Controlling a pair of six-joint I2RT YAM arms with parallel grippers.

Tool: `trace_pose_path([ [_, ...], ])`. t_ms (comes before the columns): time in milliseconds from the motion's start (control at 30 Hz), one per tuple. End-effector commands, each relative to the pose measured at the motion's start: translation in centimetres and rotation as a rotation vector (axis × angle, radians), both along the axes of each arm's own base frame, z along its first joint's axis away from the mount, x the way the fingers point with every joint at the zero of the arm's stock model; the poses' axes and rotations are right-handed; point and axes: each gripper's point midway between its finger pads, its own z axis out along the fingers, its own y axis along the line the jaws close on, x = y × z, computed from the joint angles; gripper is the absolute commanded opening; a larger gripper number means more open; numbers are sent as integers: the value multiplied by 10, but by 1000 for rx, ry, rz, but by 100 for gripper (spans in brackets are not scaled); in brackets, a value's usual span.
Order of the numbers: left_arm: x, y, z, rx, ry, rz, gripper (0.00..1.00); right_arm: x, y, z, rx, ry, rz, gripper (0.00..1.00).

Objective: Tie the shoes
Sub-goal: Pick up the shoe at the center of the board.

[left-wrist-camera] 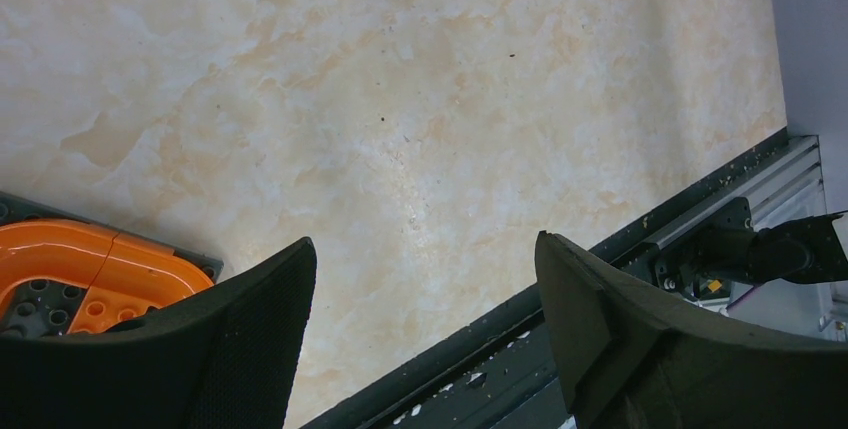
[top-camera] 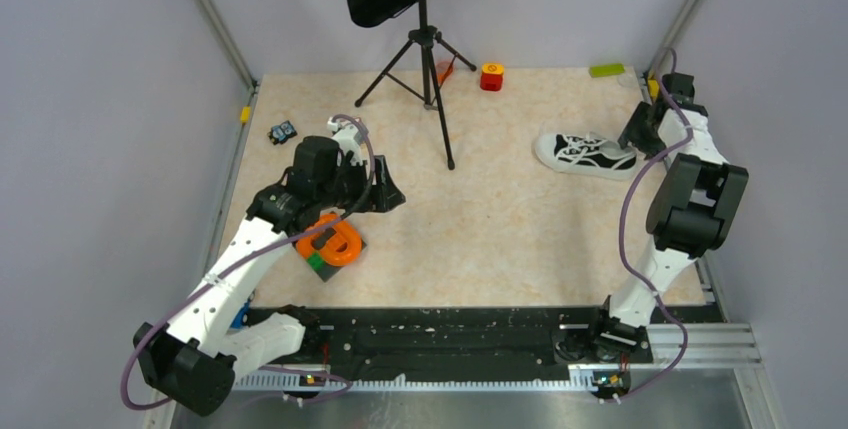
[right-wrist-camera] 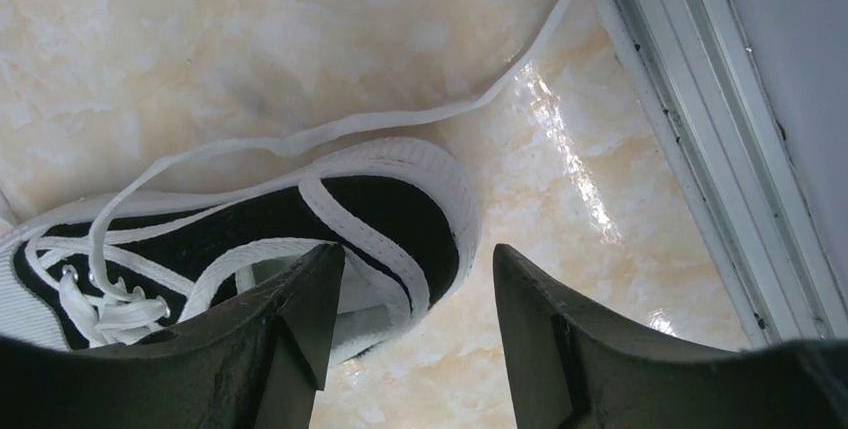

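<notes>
The shoe (top-camera: pixel 585 152), a small black canvas sneaker with white sole and toe cap, stands upright at the far right of the table, toe to the left. In the right wrist view its heel (right-wrist-camera: pixel 380 219) fills the lower left, and a loose white lace (right-wrist-camera: pixel 400 119) trails toward the upper right. My right gripper (top-camera: pixel 640 129) (right-wrist-camera: pixel 417 254) hangs open over the heel: one finger is above the shoe's opening and the other beyond the heel rim, neither pressing it. My left gripper (top-camera: pixel 385 194) (left-wrist-camera: pixel 425 244) is open and empty above bare table, far from the shoe.
A music stand's tripod (top-camera: pixel 428 49) stands at the back centre. An orange ring toy (top-camera: pixel 333 241) on a plate lies under the left arm. A red block (top-camera: pixel 491 76), a green piece (top-camera: pixel 606 70) and a small dark object (top-camera: pixel 283 132) lie along the back. A metal rail (right-wrist-camera: pixel 700 149) borders the shoe's side.
</notes>
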Motion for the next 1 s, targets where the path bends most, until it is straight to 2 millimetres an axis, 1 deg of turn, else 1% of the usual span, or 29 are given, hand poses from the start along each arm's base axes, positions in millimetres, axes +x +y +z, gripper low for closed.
trace_pose_path([
  [0, 3, -1, 10, -14, -41, -3, 84, -2, 6, 16, 3, -55, 25, 59],
  [100, 4, -2, 12, -13, -46, -7, 84, -5, 7, 22, -2, -66, 37, 59],
  [167, 4, 0, 13, 1, -47, -5, 84, -6, 8, 22, 1, -61, 44, 58],
  [300, 4, 3, 14, 17, -61, 1, 84, -5, 10, 20, 10, -55, 49, 54],
  [400, 3, 5, 13, 20, -59, 1, 84, -2, 8, 16, 7, -44, 54, 53],
  [433, 2, 5, 13, 19, -60, 0, 84, 0, 7, 11, 8, -28, 54, 53],
  [467, 1, 4, 12, 19, -56, -1, 84, 1, 5, 9, 8, -20, 52, 53],
  [533, 0, 5, 12, 21, -55, 0, 84, 6, 3, 3, 19, 4, 46, 56],
  [600, 0, 7, 11, 26, -53, 4, 84, 9, 2, 1, 21, 2, 38, 57],
  [667, -1, 8, 11, 27, -55, 9, 84, 12, 2, 1, 23, -4, 33, 56],
  [733, -1, 8, 11, 26, -56, 9, 84, 12, 3, 0, 30, -6, 32, 50],
  [800, -1, 7, 12, 24, -53, 4, 84, 11, 7, 0, 49, -1, 40, 41],
  [867, -2, 7, 13, 22, -53, 5, 84, 10, 15, 0, 87, 1, 61, 26],
  [900, -2, 7, 13, 21, -54, 6, 84, 9, 18, 2, 100, 1, 66, 17],
  [933, -2, 8, 13, 20, -54, 10, 84, 8, 22, 4, 117, -6, 70, 6],
  [967, -3, 8, 12, 15, -54, 11, 84, 7, 26, 7, 140, -16, 72, 0],
])
